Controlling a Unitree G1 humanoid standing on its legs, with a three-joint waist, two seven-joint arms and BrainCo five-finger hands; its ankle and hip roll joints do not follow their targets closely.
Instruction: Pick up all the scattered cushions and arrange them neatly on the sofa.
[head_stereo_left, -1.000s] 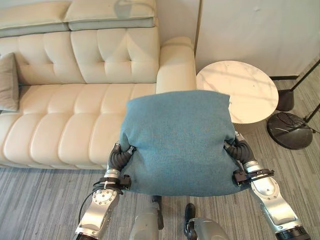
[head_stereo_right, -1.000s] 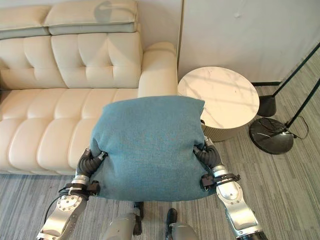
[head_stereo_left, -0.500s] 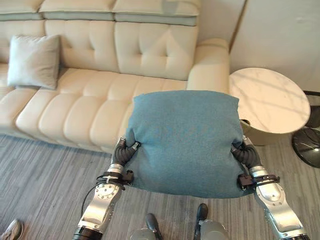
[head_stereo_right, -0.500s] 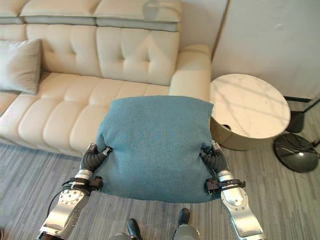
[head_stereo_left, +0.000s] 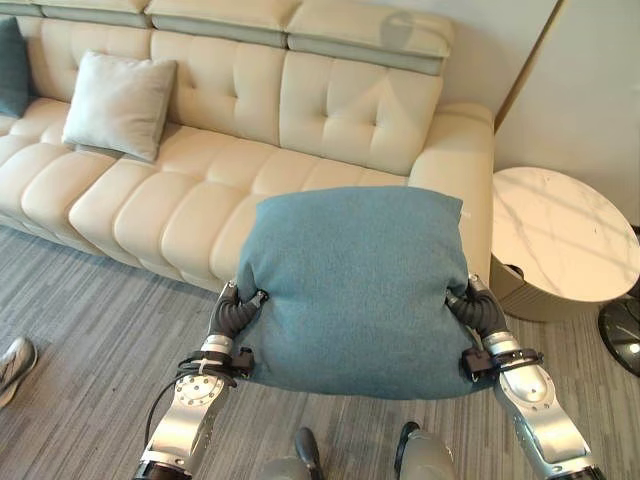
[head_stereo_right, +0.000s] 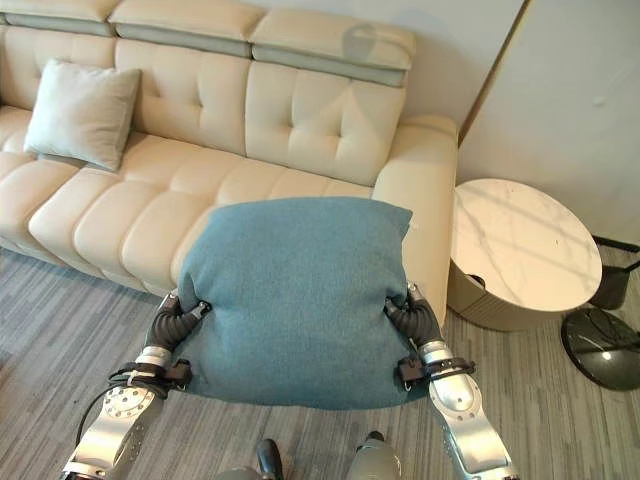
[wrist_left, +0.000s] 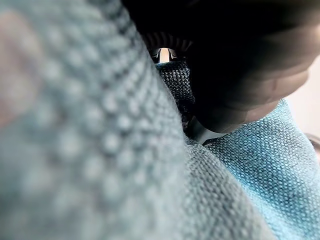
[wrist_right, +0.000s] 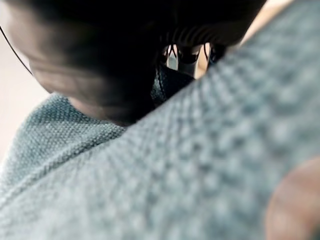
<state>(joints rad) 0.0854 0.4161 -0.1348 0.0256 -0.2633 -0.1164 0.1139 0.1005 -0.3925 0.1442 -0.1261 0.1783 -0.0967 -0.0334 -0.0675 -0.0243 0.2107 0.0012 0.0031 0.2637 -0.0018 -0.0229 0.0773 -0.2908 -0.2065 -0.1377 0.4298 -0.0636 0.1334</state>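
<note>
A large teal cushion (head_stereo_left: 350, 290) hangs in front of me, above the floor by the sofa's right end, carried between both hands. My left hand (head_stereo_left: 233, 315) presses on its left side and my right hand (head_stereo_left: 478, 312) on its right side. Teal cloth (wrist_left: 250, 170) lies close against the left wrist's dark cover, and the same cloth (wrist_right: 70, 165) against the right one. The cream sofa (head_stereo_left: 150, 200) stands just beyond. On its left seat a light grey cushion (head_stereo_left: 118, 104) leans against the backrest. The edge of a dark teal cushion (head_stereo_left: 10, 65) shows at the sofa's far left.
A round white marble side table (head_stereo_left: 560, 245) stands right of the sofa's armrest (head_stereo_left: 460, 170). A black lamp base (head_stereo_right: 600, 345) rests on the floor past it. A person's shoe (head_stereo_left: 12, 362) is on the grey wood floor at the left.
The camera has swung left, so the sofa and table slid right in the picture and the grey cushion came further into view. The teal cushion stays held between both hands.
</note>
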